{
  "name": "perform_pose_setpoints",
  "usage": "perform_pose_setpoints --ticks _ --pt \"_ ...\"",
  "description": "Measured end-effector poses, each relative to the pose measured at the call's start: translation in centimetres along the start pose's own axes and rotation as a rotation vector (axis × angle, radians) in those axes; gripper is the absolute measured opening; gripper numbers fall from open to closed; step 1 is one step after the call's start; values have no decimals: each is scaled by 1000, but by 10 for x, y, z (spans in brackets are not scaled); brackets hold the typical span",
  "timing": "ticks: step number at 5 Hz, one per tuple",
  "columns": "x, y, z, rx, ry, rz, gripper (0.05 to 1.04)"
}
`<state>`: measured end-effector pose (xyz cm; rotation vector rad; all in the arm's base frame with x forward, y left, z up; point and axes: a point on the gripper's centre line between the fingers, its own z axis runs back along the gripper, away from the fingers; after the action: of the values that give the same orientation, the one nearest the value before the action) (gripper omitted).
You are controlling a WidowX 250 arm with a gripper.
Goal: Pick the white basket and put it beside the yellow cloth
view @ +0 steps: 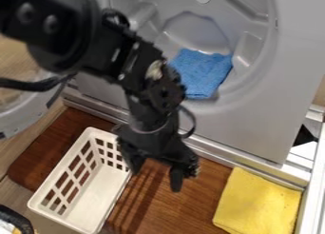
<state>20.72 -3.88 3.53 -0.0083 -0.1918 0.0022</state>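
Basket (95, 195) of white plastic sits upright at the near left, its open top facing up towards the camera, on and partly past the edge of a brown wooden board (158, 211). Nearly as close, at the lower right, lies the yellow cloth (257, 204), folded flat, with a stretch of bare wood between the two. Just behind that gap hangs the black gripper (155, 171), fingers spread apart with nothing between them, one beside the basket's right rim and the other out over the wood; whether the nearer finger touches the rim, I cannot tell. So the step in hand looks to be the pick: the basket is not in the grip and not beside the cloth. The next move probably calls for bringing one finger inside the basket and leaving the other outside, closing on that thin rim, then lifting and carrying it rightwards to set down next to the cloth. Farther back stands a grey machine (260, 128) with a blue cloth (200, 71) in its round hollow, which the job can leave alone.
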Motion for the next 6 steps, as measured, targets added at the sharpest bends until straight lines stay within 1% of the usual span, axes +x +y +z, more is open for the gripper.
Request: perform_pose_setpoints --ticks 1,2,3,4,5,6 --pt "-8 18 -13 28 24 66 998" --pt "-21 31 -33 32 54 133 998" --pt "-22 40 -50 2 67 145 998" --pt "-25 45 -62 35 91 162 951" --pt "-24 48 -72 60 93 152 664" --pt "-21 43 -73 80 82 129 349"
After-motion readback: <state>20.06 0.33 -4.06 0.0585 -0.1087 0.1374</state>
